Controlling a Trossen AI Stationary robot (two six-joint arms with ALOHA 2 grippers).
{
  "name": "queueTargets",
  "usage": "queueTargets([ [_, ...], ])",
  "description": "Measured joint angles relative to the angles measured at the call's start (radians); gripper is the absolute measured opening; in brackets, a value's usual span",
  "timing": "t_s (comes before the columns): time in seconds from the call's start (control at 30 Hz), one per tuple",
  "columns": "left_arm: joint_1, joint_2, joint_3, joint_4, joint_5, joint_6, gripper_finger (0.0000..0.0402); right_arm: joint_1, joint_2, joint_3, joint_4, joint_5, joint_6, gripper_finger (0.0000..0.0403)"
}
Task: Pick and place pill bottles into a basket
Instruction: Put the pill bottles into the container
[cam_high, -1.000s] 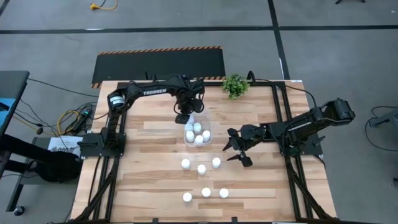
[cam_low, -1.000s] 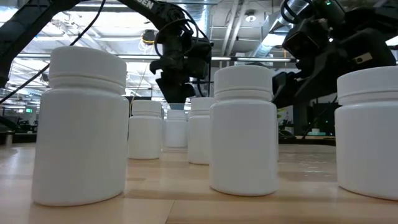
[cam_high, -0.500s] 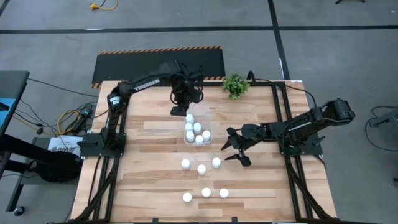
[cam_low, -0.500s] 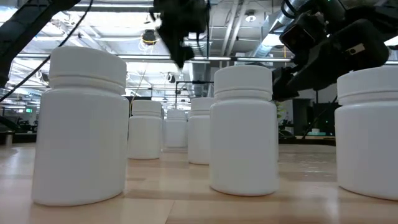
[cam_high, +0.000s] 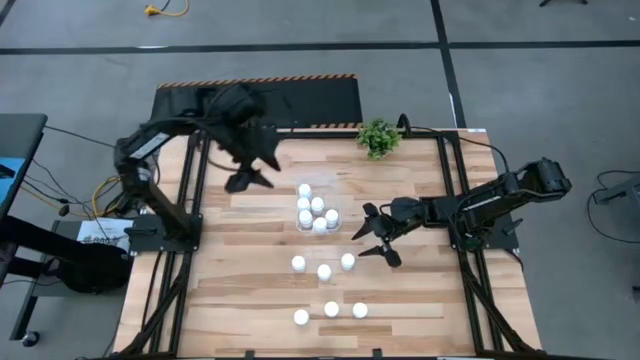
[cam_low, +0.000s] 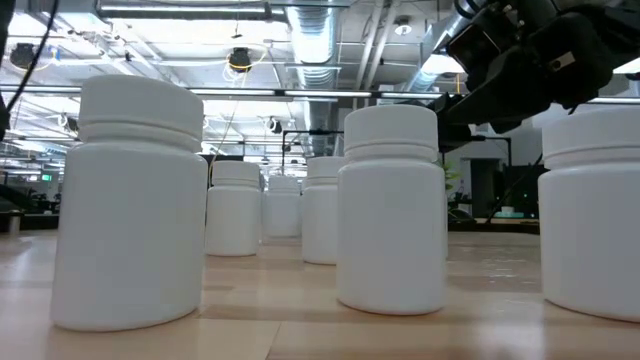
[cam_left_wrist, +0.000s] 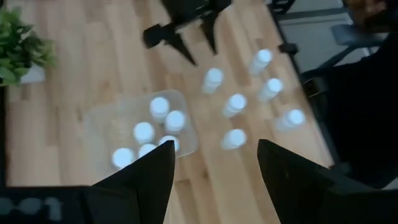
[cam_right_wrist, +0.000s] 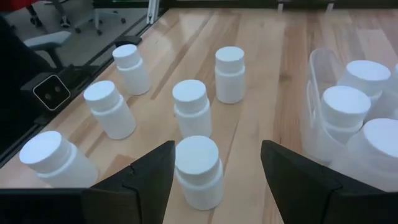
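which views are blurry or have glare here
High view: the left end effector is smeared with motion blur. Left wrist view: the bottles and basket look soft. Low view: bright ceiling lights glare behind the sharp near bottle. Right wrist view: crisp.

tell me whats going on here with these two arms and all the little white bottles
Two robot arms are loading pill bottles into a clear basket. Six sit in it; six more stand on the table. The left end effector hangs open and empty, off to the basket's side. The right end effector is open beside the nearest loose bottle.
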Motion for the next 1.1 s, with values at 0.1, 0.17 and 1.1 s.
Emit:
queueTargets([
  [0.1, -0.053, -0.072, -0.1, 0.041, 0.006, -0.017, 0.0218, 0.0, 0.0, 0.0, 0.001, 0.0, 0.0, 0.023],
  [0.17, -0.073, -0.14, -0.234, 0.111, 0.057, -0.013, 0.0218, 0.002, 0.0, 0.0, 0.009, 0.0, 0.001, 0.023],
  [1.1, -0.262, -0.762, -1.797, 1.651, -0.197, -0.433, 0.0218, 0.063, 0.0, 0.0, -0.029, 0.201, 0.152, 0.023],
])
